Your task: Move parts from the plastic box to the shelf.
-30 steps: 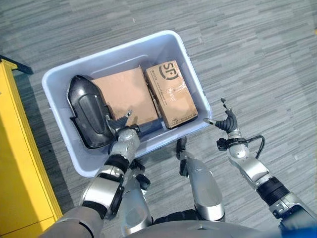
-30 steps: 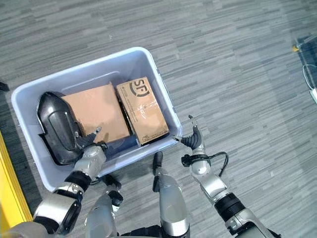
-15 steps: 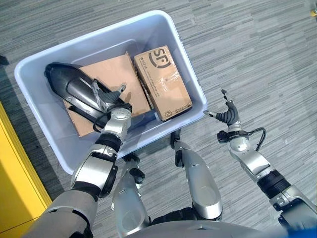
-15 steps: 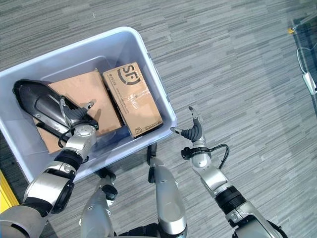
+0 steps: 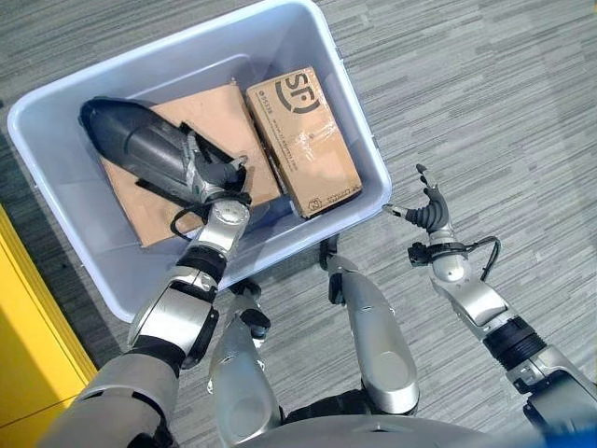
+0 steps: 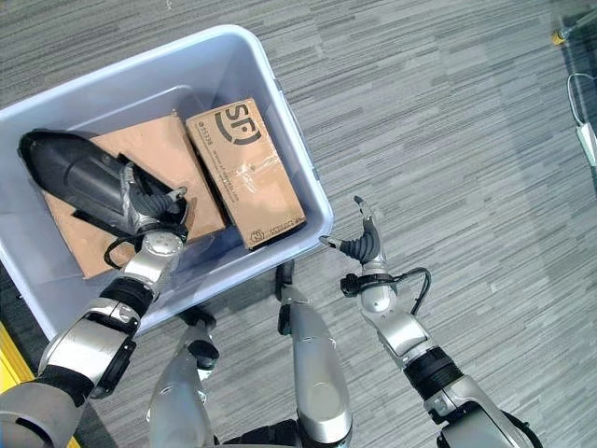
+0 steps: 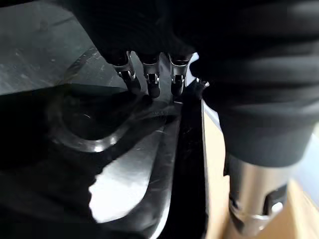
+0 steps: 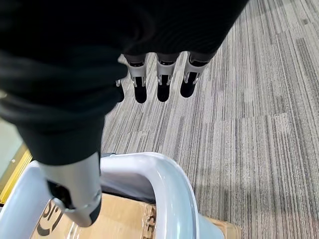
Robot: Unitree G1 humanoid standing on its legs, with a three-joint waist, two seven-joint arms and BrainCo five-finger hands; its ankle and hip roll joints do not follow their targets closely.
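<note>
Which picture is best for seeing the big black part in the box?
The left eye view: the whole black part shows, lying tilted across the flat cardboard in the plastic box, with the left hand touching it. The right eye view shows much the same. The left wrist view shows a close-up patch under the fingers.

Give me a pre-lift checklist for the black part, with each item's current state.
1. Left hand closed on the black part: no, fingers rest open against it.
2. Grip firm enough to lift: no, the hand is open.
3. Part free of the cardboard boxes: cannot tell, it lies across the flat one.
4. Right hand clear of the plastic box: ok, open beside it, above the floor.
5. Shelf ready to receive: cannot tell.
</note>
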